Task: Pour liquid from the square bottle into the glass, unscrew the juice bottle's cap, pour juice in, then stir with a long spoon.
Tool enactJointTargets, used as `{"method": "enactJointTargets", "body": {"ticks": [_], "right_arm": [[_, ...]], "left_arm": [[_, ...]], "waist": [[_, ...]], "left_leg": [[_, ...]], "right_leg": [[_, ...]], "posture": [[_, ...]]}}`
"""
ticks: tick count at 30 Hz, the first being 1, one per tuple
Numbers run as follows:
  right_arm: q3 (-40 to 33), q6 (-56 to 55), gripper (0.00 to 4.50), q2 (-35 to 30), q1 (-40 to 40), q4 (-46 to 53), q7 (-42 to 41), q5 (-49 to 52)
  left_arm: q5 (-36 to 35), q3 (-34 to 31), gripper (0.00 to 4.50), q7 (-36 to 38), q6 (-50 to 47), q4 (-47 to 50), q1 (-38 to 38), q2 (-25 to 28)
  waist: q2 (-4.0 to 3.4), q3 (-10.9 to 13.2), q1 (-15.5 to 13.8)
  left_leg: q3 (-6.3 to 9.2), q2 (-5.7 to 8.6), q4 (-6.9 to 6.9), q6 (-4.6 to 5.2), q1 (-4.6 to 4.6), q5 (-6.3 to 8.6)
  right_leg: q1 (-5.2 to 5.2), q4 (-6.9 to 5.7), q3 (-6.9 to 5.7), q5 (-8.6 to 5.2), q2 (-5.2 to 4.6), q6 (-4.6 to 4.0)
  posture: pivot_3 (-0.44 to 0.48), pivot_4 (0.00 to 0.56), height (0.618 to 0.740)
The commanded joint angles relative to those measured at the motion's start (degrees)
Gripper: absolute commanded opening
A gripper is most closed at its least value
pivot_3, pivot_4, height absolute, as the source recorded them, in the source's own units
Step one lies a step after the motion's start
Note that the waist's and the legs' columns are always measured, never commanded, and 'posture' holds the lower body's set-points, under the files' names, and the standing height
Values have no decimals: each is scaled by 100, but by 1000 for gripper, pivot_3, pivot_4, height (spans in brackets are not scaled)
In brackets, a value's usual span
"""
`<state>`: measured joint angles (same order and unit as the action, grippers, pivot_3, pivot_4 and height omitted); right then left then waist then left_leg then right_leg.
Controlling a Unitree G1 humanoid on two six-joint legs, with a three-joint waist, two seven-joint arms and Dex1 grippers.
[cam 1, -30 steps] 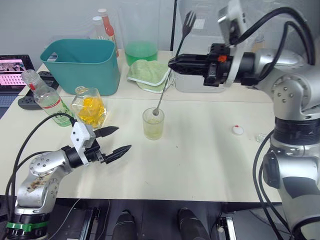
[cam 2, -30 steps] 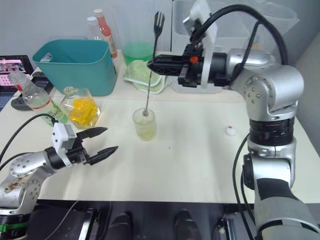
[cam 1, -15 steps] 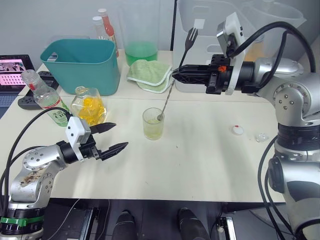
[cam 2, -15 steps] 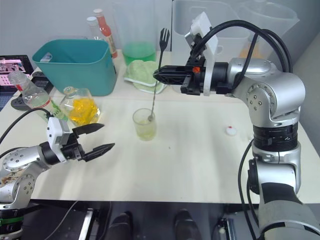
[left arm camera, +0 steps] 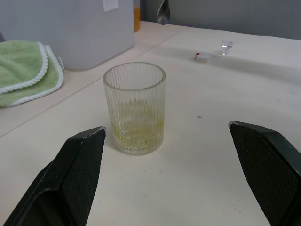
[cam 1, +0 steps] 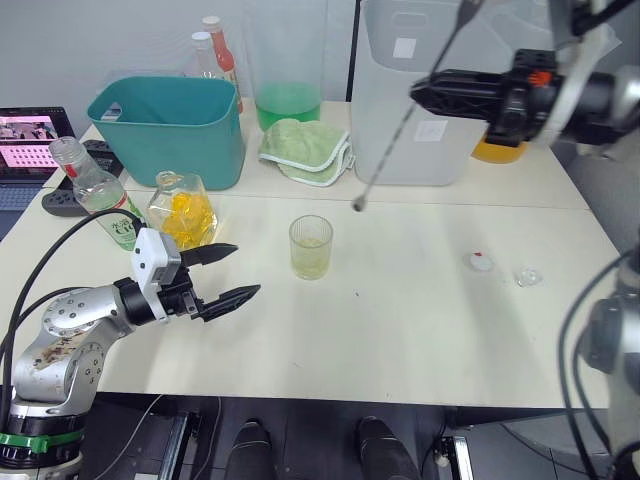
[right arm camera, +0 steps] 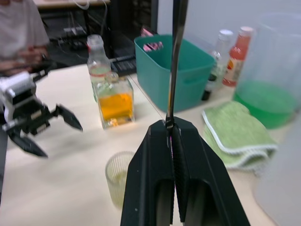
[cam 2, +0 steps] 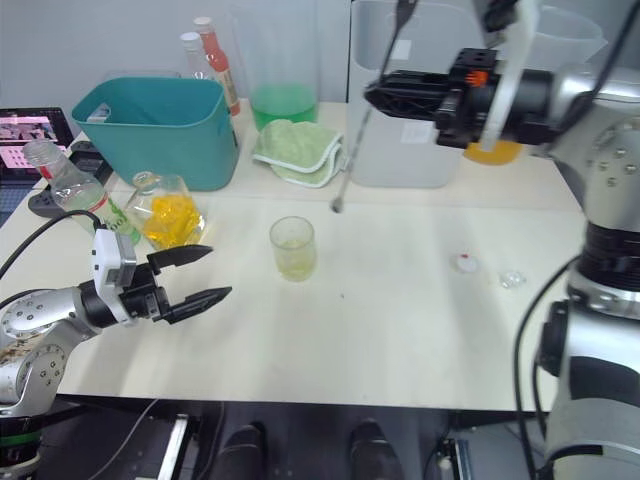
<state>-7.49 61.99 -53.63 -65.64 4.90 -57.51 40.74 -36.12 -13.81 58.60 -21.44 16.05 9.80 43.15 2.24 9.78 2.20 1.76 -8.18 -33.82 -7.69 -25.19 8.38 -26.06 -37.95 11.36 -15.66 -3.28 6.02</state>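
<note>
A ribbed glass (cam 1: 311, 247) with a little yellowish liquid stands mid-table. My right gripper (cam 1: 420, 95) is shut on a long spoon (cam 1: 400, 127), held high and slanted. The spoon's bowl hangs in the air above the table, behind and to the right of the glass. The square bottle (cam 1: 180, 212) of orange liquid stands left of the glass. Beside it leans the juice bottle (cam 1: 95, 190), clear with a green label and uncapped. My left gripper (cam 1: 245, 270) is open and empty, low over the table, pointing at the glass (left arm camera: 134, 108) from the left.
A teal bin (cam 1: 170, 125), green cloth (cam 1: 305, 150), pitcher of green liquid (cam 1: 288, 100) and big translucent container (cam 1: 410, 120) line the back. A white cap (cam 1: 481, 262) and a small clear stopper (cam 1: 527, 277) lie right. A person (right arm camera: 19, 33) sits beyond the table.
The right gripper has lifted the spoon out of the glass and carried it up and to the right. The left gripper has stayed open in about the same place.
</note>
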Motion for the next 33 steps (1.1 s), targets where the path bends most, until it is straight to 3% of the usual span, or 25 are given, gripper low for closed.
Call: {"method": "enactJointTargets", "body": {"ticks": [1, 6, 9, 13, 20, 26, 33], "right_arm": [[-149, -37, 0, -287, 45, 585, 168, -38], [539, 1905, 0, -1079, -129, 447, 201, 253], [1336, 2345, 0, -1635, -285, 337, -106, 127], [2179, 2893, 0, -1875, -606, -56, -666, 285], [2880, 3044, 0, -1084, -654, -1302, -199, -280], [3151, 3024, 0, -379, -565, -1677, 80, -527], [3530, 2365, 0, 526, -397, -2448, 481, -1205]], "left_arm": [[-144, -140, 4436, 22, 34, 164, 165, 54], [-223, -189, 4436, 39, -34, 224, 195, 86], [-231, -242, 4436, 82, -18, 235, 78, 137], [-234, -301, 4436, 27, -8, 285, -10, 145], [-318, -494, 4436, -210, -26, 679, -468, 94], [-401, -703, 4436, -322, -49, 1013, -933, 79], [-393, -666, 4436, -404, -73, 1133, -1063, 44]], "waist": [[-3, -1, 43], [-5, -1, 36], [-6, 0, 27], [-6, 0, 34], [-6, 0, 44], [-7, 0, 25], [-7, 0, 24]], "left_leg": [[0, 0, -1, 1, 2, 1], [0, 0, -5, 2, 4, 1], [-1, 1, -6, 1, 3, 1], [-1, 2, -6, 1, 2, 1], [-1, 2, -7, 2, 1, 1], [-1, 2, -5, 2, 0, 2], [-1, 2, -6, 2, -1, 1]], "right_leg": [[0, -1, 0, -2, 0, 0], [2, -2, 2, -3, 0, -3], [-1, 1, 3, -3, -2, -3], [-3, 6, 3, -5, -3, -2], [-5, 3, 4, -4, -3, -3], [-7, 1, 2, -5, -2, -3], [-8, -2, 2, -5, -2, -3]], "posture": [[0, 150, 732], [0, 150, 732], [0, 150, 732], [0, 150, 732], [0, 150, 732], [0, 150, 732], [0, 150, 732]]}}
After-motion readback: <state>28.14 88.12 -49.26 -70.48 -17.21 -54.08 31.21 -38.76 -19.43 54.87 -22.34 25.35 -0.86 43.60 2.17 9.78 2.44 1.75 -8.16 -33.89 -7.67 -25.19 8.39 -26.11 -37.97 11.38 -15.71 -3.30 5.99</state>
